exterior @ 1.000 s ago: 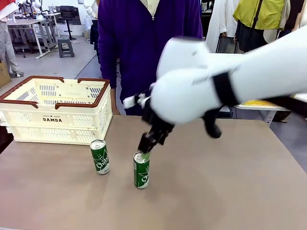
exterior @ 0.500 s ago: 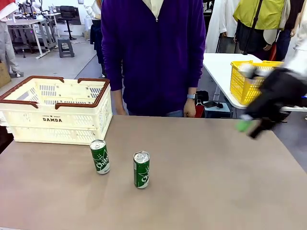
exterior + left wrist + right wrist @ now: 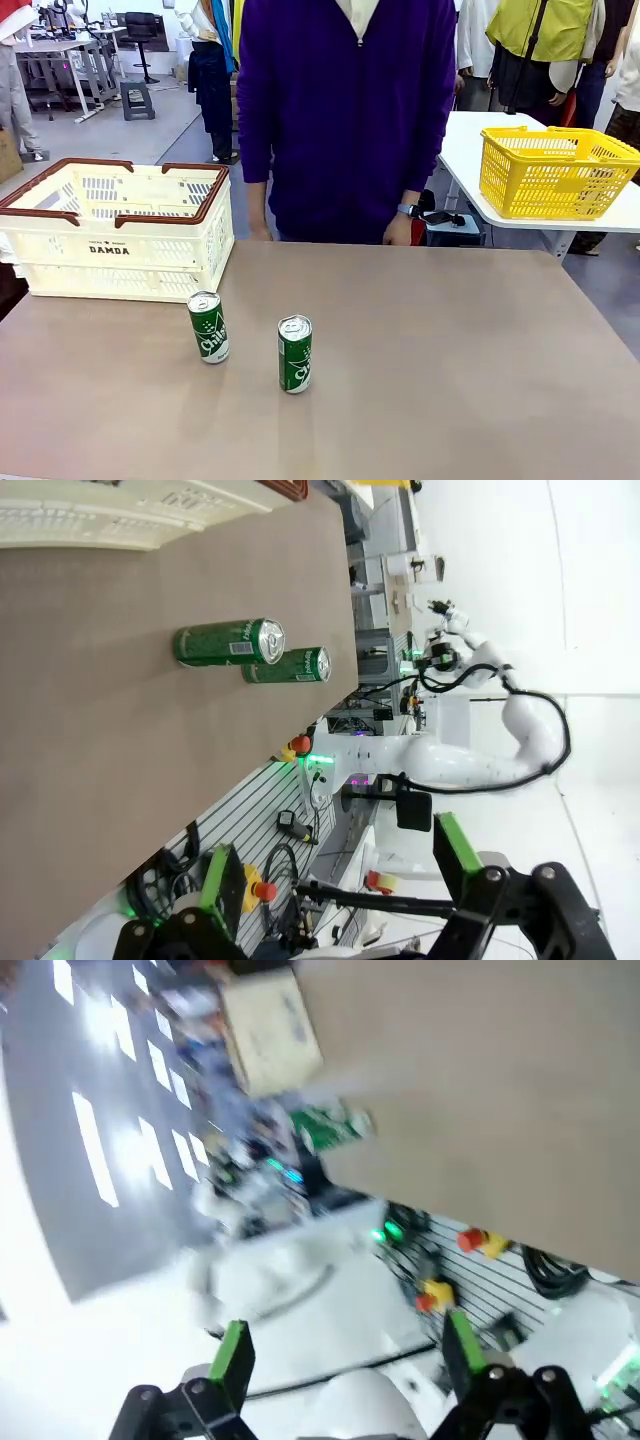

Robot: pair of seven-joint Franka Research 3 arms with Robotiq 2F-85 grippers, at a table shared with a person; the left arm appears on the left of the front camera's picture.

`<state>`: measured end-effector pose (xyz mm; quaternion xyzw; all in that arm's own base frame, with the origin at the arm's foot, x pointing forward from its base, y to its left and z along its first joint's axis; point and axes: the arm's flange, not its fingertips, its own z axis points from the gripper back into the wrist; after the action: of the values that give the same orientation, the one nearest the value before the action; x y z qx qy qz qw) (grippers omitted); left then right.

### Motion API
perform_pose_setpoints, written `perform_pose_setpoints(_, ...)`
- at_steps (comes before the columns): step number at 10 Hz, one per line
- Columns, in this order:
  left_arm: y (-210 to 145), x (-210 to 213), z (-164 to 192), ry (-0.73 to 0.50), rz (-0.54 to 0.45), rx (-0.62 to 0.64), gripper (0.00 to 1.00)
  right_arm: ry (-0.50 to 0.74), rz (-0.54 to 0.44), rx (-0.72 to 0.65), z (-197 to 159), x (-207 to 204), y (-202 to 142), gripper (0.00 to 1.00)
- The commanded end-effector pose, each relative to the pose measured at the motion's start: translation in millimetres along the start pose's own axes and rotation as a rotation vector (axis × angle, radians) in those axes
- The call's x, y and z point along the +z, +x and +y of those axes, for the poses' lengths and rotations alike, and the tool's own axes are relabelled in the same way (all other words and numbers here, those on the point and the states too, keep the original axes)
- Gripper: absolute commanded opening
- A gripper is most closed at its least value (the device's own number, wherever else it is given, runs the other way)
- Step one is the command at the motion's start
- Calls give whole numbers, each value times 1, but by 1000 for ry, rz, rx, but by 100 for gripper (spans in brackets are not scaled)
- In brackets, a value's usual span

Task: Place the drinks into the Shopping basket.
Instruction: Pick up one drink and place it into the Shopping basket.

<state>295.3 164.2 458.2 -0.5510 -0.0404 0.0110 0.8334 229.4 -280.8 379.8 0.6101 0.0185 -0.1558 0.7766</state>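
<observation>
The cream-white Shopping basket (image 3: 110,262), brown-rimmed and marked DAMDA, sits at the far left of the brown desk (image 3: 450,380). Just on the near side of its right corner, two green drink cans stand upright on the desk. The first can (image 3: 208,327) is close to the basket but apart from it. The second can (image 3: 295,354) is to its right and a little nearer, and the two do not touch.

At the far edge a person in a purple top (image 3: 345,120) stands with arms hanging down, a watch (image 3: 406,211) on one wrist. Farther right, on a separate white table (image 3: 462,150), sits a yellow mesh basket (image 3: 555,172).

In the left wrist view the left pincer (image 3: 335,860) is spread wide with nothing between its green pads. It is off the desk's edge, with both cans and the basket's side in sight beyond. The right wrist view is blurred; the right pincer (image 3: 348,1345) is likewise spread, pinching nothing.
</observation>
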Motion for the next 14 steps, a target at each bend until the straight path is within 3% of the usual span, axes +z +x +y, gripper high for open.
perform_pose_setpoints(1, -1, 1, 0, -4, 8, -13, 100, 499, -272, 14, -13, 4, 54, 100)
perform_pose_setpoints(2, -1, 1, 0, -4, 8, -13, 100, 0, 0, 0, 0, 0, 0, 100)
perform_pose_setpoints(5, 0, 0, 0, 0, 0, 0, 100, 0, 0, 0, 0, 0, 0, 100)
perform_pose_setpoints(6, 39, 3, -20, 142, 119, -53, 100, 0, 0, 0, 0, 0, 0, 100)
perform_pose_setpoints(7, 64, -31, -66, 313, 225, -157, 100, 0, 0, 0, 0, 0, 0, 100)
perform_pose_setpoints(9, 95, -142, -156, 672, 321, -330, 100, 0, 0, 0, 0, 0, 0, 100)
perform_pose_setpoints(10, 98, -195, -182, 763, 359, -387, 100, 0, 0, 0, 0, 0, 0, 100)
perform_pose_setpoints(13, 53, -320, -234, 998, 398, -408, 100, 0, 0, 0, 0, 0, 0, 100)
perform_pose_setpoints(14, 26, -353, -241, 1029, 414, -553, 100, 0, 0, 0, 0, 0, 0, 100)
